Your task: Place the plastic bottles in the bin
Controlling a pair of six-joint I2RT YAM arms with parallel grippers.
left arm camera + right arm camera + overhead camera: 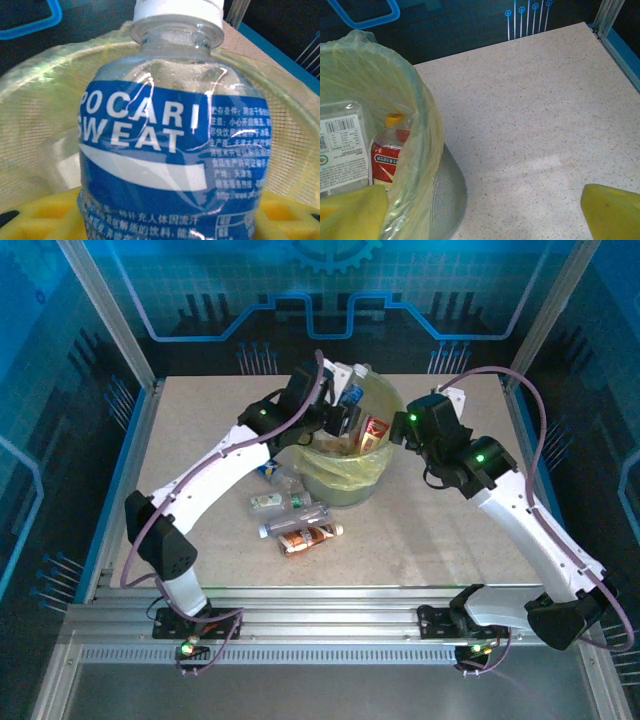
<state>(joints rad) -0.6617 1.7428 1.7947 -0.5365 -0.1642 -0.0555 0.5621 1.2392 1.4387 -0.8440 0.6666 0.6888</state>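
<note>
The left tool [344,418] reaches in from the left and hangs over the bin [335,480], clenched around a blue-labelled bottle [170,165]. In the left wrist view this bottle stands upright between the yellow pads [30,217], which press its lower sides. Its white cap [178,10] is at the top and "POCARI SWEAT" runs in white letters across the label. The yellow-green bag lining the bin curves behind it. The right tool [482,215] is released, its two yellow pads spread wide with nothing between them. It hovers at the bin's right rim, with one pad over the edge of the bag and the other over the bare counter [450,530]. Inside the bin, the right wrist view shows a red-labelled bottle [390,157] with a yellow cap leaning against the bag. Just beside it is a clear pack [340,145] bearing a white barcode label. The rest of the plastic bottles lie on the counter near the bin's left front side, below the left arm. Among them are a green-labelled bottle [268,502], a clear bottle [297,521] lying on its side, and an orange-labelled bottle [310,537] nearest the arm bases. They are close together, some touching. A further small bottle [266,472] lies partly hidden beside the left arm.
</note>
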